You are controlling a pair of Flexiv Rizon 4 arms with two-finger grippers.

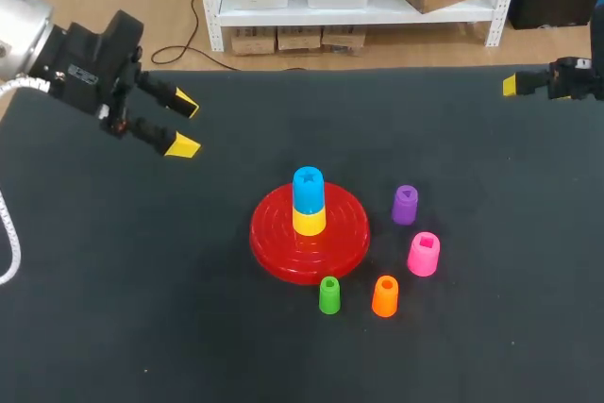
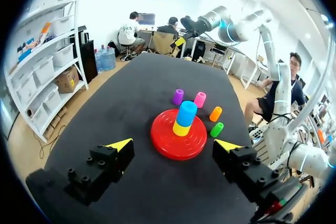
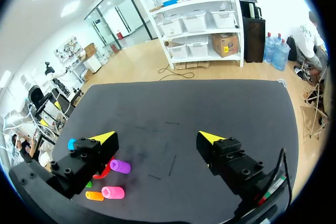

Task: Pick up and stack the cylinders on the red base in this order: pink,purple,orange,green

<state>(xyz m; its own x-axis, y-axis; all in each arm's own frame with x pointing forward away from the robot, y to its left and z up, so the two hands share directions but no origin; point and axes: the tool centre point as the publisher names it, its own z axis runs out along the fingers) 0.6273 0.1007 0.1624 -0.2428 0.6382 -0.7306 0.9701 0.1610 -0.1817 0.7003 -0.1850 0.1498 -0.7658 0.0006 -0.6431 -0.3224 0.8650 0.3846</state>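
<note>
Pink cylinder [image 1: 424,254] stands upright on the black table [image 1: 142,327] to the right of the red base [image 1: 274,243], apart from it. The purple cylinder [image 1: 405,205] is near it, farther back, and the orange cylinder [image 1: 385,295] is in front of it. The green cylinder [image 1: 329,295] sits just beside the base's front rim; whether it touches cannot be told. On the base a yellow cylinder [image 1: 309,222] carries a blue cylinder [image 1: 308,188]. The left gripper [image 1: 186,126] hovers over the table's far left, well apart from the base, fingers spread wide with nothing between them. The right gripper [image 3: 157,139] is cut off at the head view's right edge, where only one yellow tip shows. Its own wrist view shows the fingers spread and empty. There one finger hides most of the base and stack, leaving a bit of blue, a strip of red and what is probably the green cylinder.
</note>
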